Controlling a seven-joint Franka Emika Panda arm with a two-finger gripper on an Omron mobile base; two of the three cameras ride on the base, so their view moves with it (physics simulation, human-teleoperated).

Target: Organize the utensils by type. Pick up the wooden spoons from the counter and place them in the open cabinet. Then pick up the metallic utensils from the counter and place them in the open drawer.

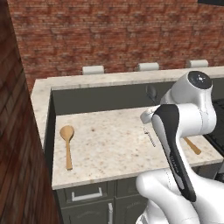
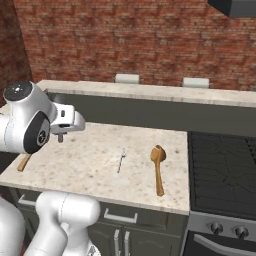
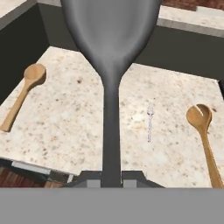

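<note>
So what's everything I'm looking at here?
wooden spoons: two, light brown, one left and one right on the counter
fork: one, silver, lying between them
metal spoon: one, dark grey, held up off the counter
counter: one, beige speckled
raised ledge: one, beige, behind the counter
stove: one, black, right of the counter
brick wall: red-brown, behind
gripper: one, shut on the metal spoon's handle

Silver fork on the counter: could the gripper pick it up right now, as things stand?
Probably not yet. The gripper is shut on the dark-grey metal spoon, so its jaws are occupied. The silver fork itself lies in the open on the counter, apart from both wooden spoons, with nothing on top of it.
</note>
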